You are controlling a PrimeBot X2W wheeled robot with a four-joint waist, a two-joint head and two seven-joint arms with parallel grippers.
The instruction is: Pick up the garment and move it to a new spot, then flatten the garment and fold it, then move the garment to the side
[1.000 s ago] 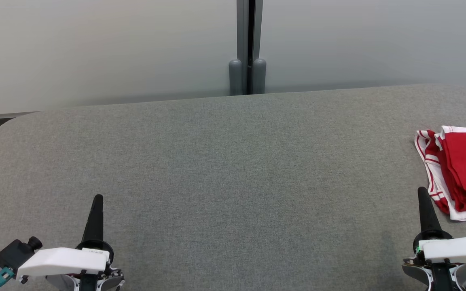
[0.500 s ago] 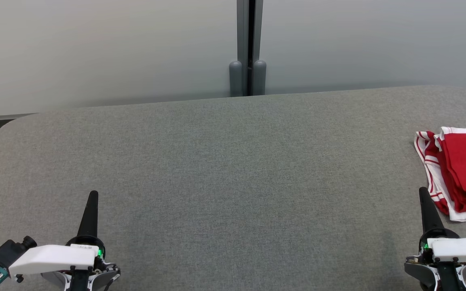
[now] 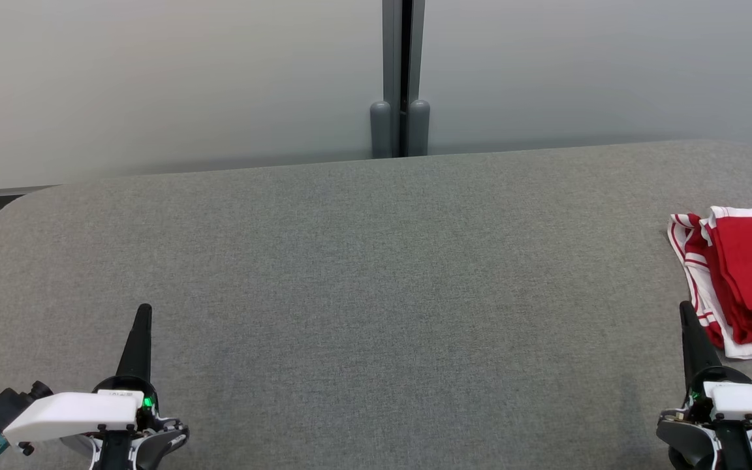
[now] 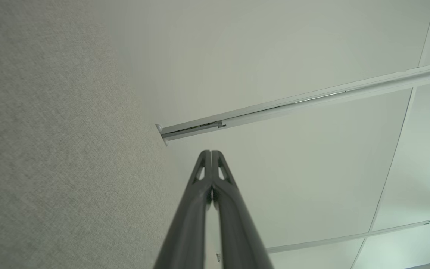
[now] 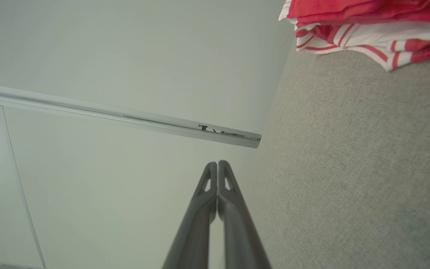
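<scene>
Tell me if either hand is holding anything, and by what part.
Nothing is held. The left hand and right hand are both shut and empty; the red garment lies apart from them.

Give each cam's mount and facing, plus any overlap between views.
Head view: on the head, looking forward and down over the grey table; shows left claw lower left, right claw lower right, both shut.
Left wrist view: on the left wrist, looking along the left claw toward the wall rail; table at its left.
Right wrist view: on the right wrist, looking along the right claw; table at its right, red-and-white garment top right.
Shared: head and right wrist views both show the garment.
</scene>
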